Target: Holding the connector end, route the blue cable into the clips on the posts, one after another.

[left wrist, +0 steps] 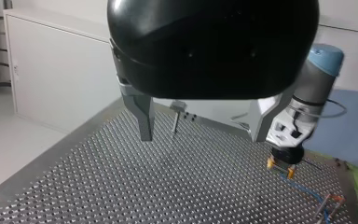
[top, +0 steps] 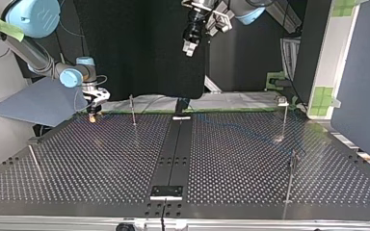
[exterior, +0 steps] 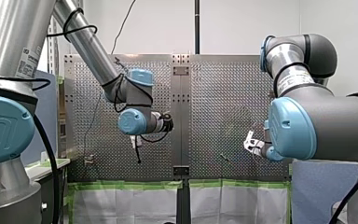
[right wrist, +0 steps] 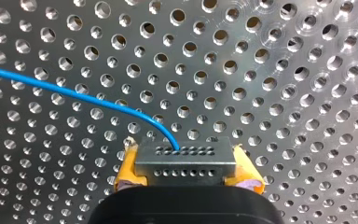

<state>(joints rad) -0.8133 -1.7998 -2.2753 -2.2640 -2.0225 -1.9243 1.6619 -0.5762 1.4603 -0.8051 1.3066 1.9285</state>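
In the right wrist view my right gripper [right wrist: 186, 173] has its yellow pads [right wrist: 127, 169] shut on a small metal connector block [right wrist: 182, 157]. The blue cable [right wrist: 74, 92] leaves the block and runs off over the perforated table. From the left wrist view the same gripper [left wrist: 281, 164] hovers just above the table, and the cable [left wrist: 307, 192] trails to a post with a clip [left wrist: 327, 207]. My left gripper [left wrist: 203, 135] hangs high above the table, its metal fingers [left wrist: 143, 119] wide apart and empty. At the top view's left is my right gripper [top: 93, 114]; my left gripper [top: 189, 47] is high at the middle.
Thin posts stand on the perforated table [top: 101, 163]: one near my right gripper [top: 133, 109], one at the far right [top: 285, 115], one nearer at the right [top: 291, 178], and one at the left edge [top: 33, 161]. A black rail [top: 173, 154] runs down the middle.
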